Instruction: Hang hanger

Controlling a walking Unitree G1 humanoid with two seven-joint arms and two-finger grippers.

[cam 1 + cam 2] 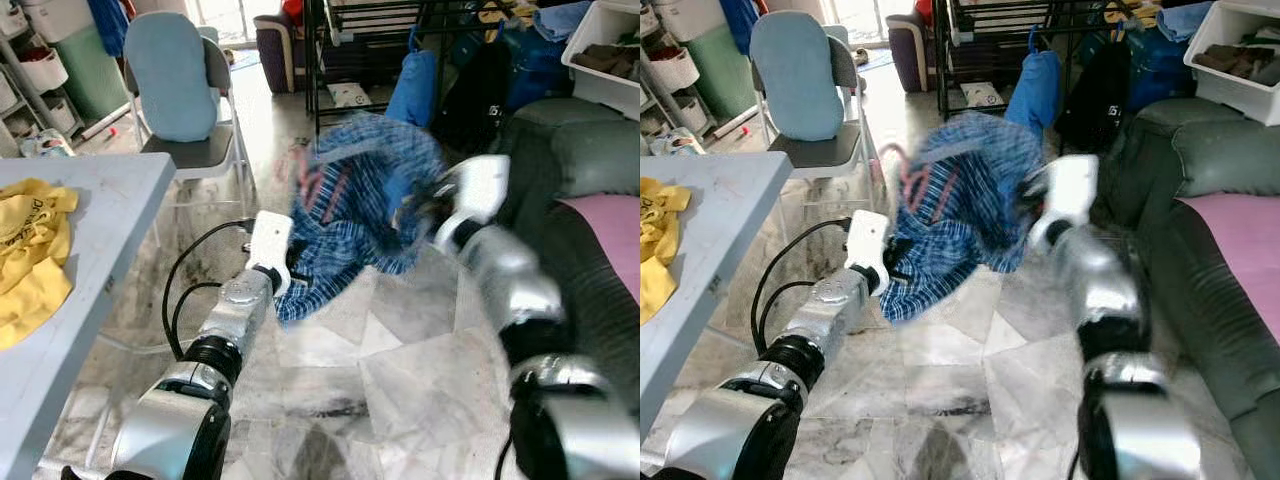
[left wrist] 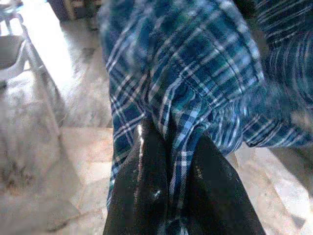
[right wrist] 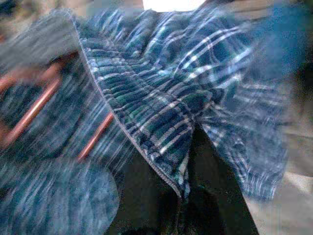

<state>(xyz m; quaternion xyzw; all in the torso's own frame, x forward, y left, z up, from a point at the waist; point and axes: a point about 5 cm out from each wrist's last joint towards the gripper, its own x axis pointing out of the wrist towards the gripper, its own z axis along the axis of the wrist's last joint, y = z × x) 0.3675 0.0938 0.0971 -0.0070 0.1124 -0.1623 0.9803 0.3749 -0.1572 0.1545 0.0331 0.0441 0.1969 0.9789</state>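
Both hands hold a plaid shirt above the floor.
Left hand (image 2: 168, 196) pinches the blue plaid shirt (image 1: 350, 215); right hand (image 3: 181, 196) grips its other edge, a red hanger (image 3: 34, 110) inside.

Left arm: silver, extended forward from the lower left of the frame, white wrist raised toward centre. Left tool (image 2: 168, 171): two black fingers (image 2: 139, 186) pressed together on blue plaid cloth (image 1: 350, 215). Right arm: silver, blurred, reaching up from the lower right. Right tool (image 3: 183, 186): fingers closed on the same cloth's edge, centre right of the frame.
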